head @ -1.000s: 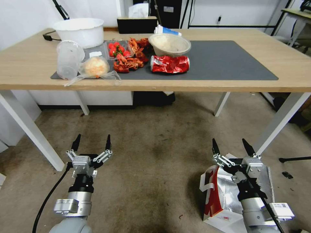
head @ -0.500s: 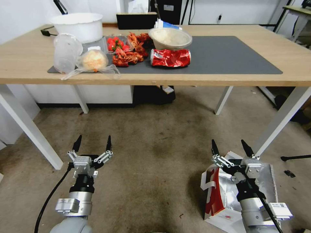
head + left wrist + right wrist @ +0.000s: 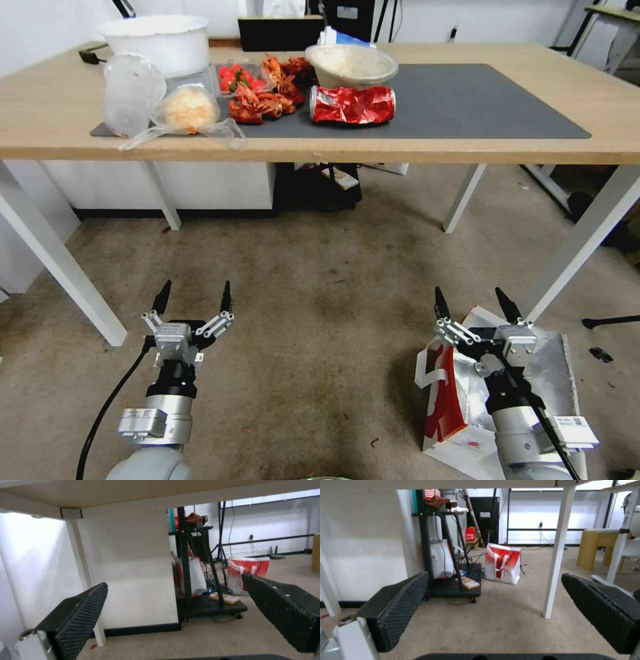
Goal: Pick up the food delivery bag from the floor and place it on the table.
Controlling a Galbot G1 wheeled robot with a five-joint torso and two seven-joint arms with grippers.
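Head view — food delivery bag (image 3: 460, 400) gapes, foil-lined, on floor (image 3: 313, 333).

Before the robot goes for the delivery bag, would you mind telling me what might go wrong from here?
1. The food delivery bag lies under the right arm, behind the open right claw, so a grasp may catch foil lining instead of a handle.
2. The table edge overhangs ahead; lifting straight up could strike it.
3. The crushed red can and food containers crowd the mat's left side.
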